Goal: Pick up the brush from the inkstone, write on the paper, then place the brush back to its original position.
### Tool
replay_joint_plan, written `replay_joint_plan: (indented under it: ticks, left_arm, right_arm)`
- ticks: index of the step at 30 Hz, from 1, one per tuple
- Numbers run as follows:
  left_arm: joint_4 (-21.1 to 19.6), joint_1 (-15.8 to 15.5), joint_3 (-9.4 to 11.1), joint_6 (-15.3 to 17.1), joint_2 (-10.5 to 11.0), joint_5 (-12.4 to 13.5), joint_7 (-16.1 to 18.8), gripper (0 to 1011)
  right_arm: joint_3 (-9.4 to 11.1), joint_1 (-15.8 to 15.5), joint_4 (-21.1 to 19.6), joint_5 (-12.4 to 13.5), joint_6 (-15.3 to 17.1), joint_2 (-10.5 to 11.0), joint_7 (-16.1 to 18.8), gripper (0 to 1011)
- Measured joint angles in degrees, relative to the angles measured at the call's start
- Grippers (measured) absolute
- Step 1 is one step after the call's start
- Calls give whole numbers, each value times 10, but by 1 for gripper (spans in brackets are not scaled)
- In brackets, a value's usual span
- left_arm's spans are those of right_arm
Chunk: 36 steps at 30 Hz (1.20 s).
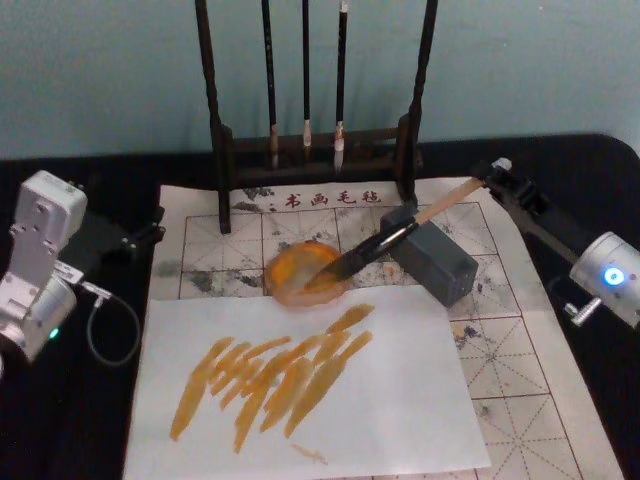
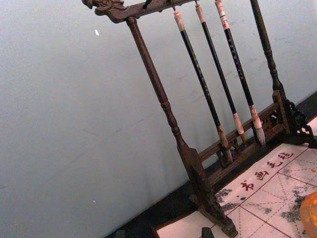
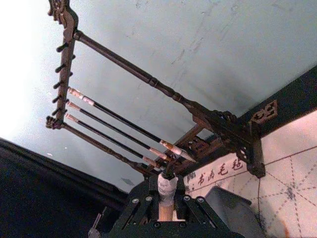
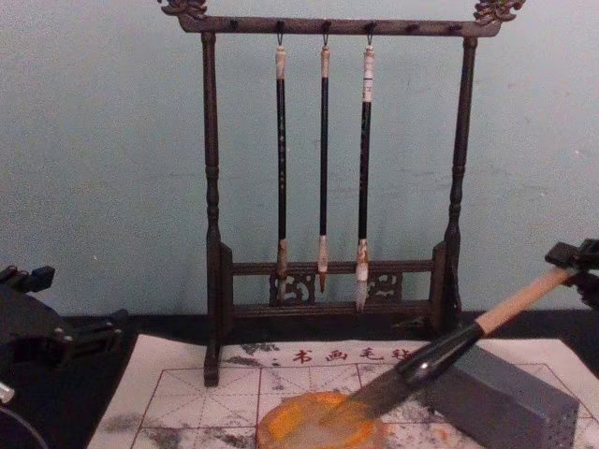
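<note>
brush (image 1: 400,232): tilted, bristles in orange dish (image 1: 300,275) | paper (image 1: 520,385): flat, white, ochre-streaked

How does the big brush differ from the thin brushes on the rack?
The big brush has a pale handle; the thin brushes, dark ones. The big brush leans, in the right claw, bristles in the dish; the thin brushes hang straight from the rack. All point bristles down.

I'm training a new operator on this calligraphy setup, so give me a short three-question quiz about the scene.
1. True or false: the bristles of the large calligraphy brush with pale wooden handle lie over the round orange dish.
2. How many thin dark brushes hang on the dark wooden rack?
3. Fill in: the ___ pincer is at the large brush's handle end.
Key: 1 true; 2 three; 3 right.
</note>
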Motion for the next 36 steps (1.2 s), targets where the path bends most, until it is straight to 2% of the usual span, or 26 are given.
replay_joint_plan:
  ticks: [24,36]
  left_arm:
    - [0,0,0,0,0,0,0,1001]
    - [0,0,0,0,0,0,0,1001]
  right_arm:
    - [-10,-61,-79,50,18,83,-1,202]
    - [-27,-68,-92,61,31,111,11,203]
